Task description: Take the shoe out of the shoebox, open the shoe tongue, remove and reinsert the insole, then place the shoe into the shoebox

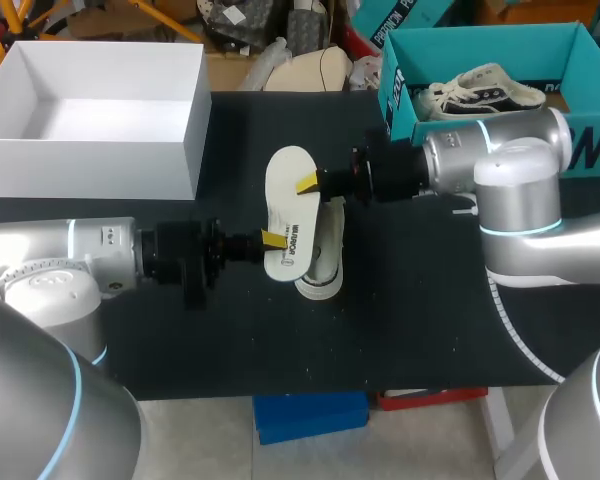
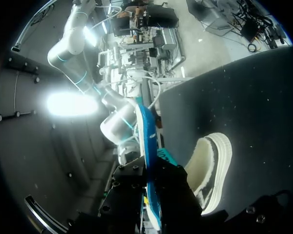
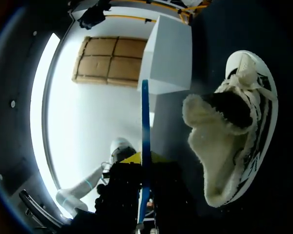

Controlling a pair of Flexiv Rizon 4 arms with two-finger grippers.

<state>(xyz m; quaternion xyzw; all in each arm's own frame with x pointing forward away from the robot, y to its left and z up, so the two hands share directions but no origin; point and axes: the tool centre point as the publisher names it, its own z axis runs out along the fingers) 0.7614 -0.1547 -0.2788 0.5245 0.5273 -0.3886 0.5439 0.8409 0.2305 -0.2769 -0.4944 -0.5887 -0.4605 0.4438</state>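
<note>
A white insole (image 1: 290,215) hangs in the air above the table's middle, gripped from both ends. My left gripper (image 1: 273,240) is shut on its near end and my right gripper (image 1: 308,183) is shut on its far side edge. In both wrist views the insole shows edge-on as a thin blue strip (image 2: 147,146) (image 3: 145,126) running out from between the fingers of the left gripper (image 2: 151,170) and the right gripper (image 3: 144,158). The fleece-lined shoe (image 1: 322,262) (image 2: 212,170) (image 3: 234,141) lies on the black table just under and beside the insole, its tongue pulled open.
An open teal shoebox (image 1: 400,95) at the back right holds a second black and white shoe (image 1: 480,90). An open white box (image 1: 185,140) (image 3: 168,58) stands at the back left. The black table (image 1: 400,320) spreads bare in front of the shoe.
</note>
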